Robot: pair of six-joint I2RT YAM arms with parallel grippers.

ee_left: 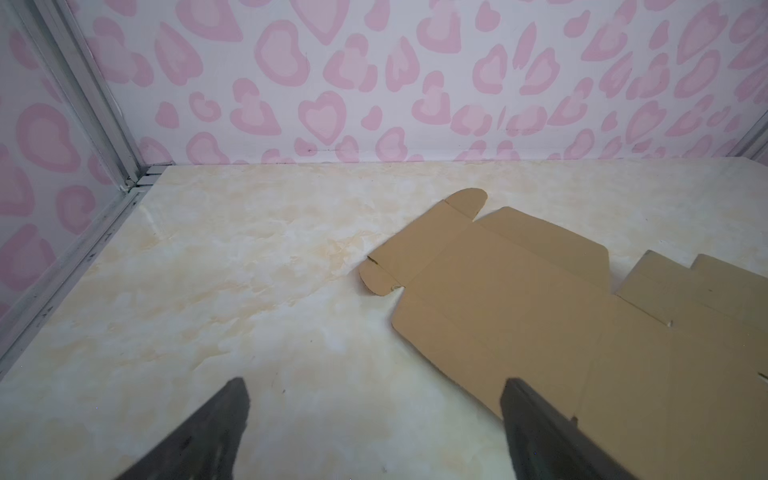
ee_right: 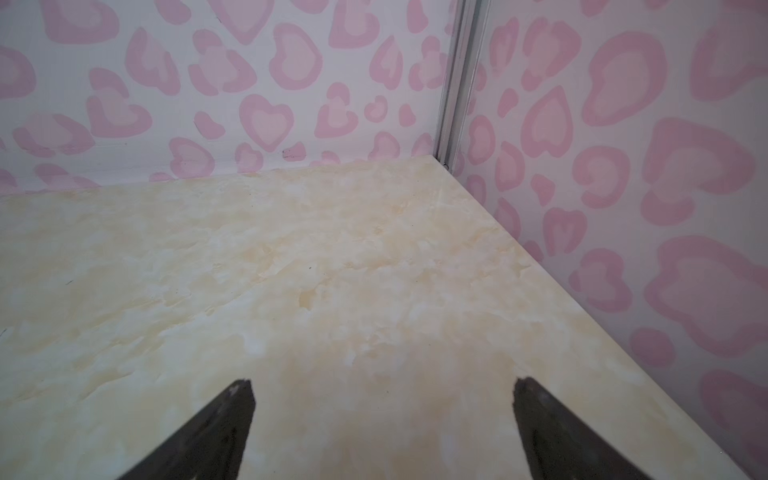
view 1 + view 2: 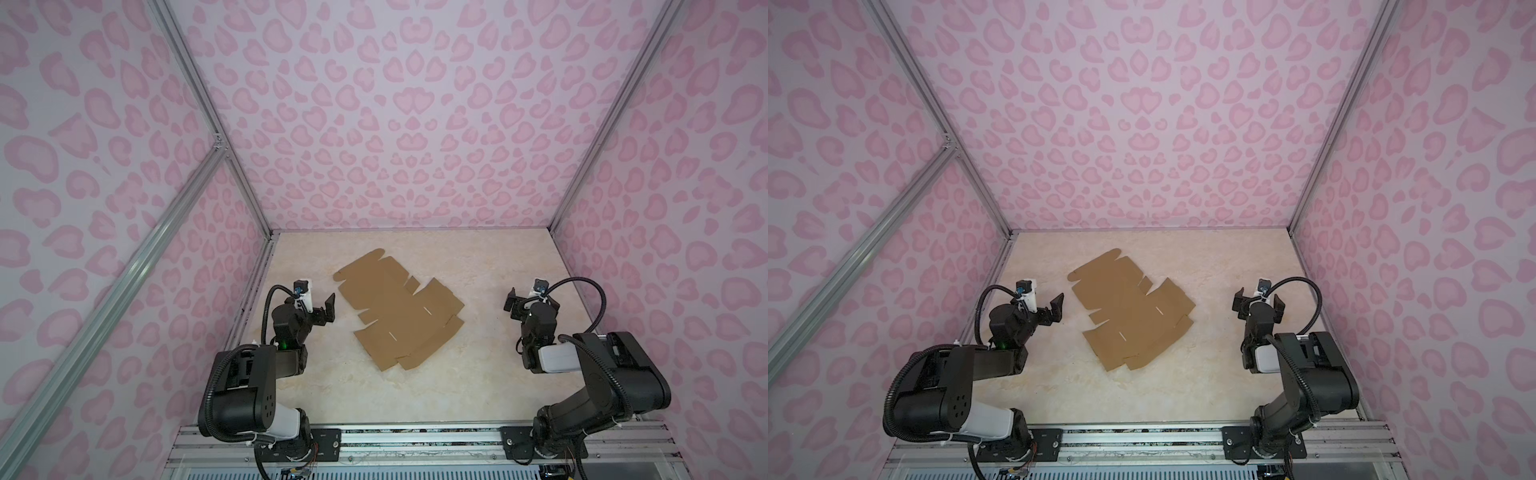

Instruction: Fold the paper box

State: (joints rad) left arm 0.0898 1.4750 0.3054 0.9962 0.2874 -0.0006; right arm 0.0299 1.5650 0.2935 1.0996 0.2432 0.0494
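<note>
Brown paper box flat between left gripper, right gripper, both spread wide

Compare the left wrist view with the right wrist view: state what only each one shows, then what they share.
Only the left wrist view: the paper box, a flat brown die-cut sheet with rounded tabs, lying on the table near the open left gripper.
Only the right wrist view: the open right gripper above marbled surface, with no cardboard in sight.
Both: the cream marbled surface, a pink heart-patterned wall, an aluminium corner post, and two dark fingertips spread apart with nothing between them.
</note>
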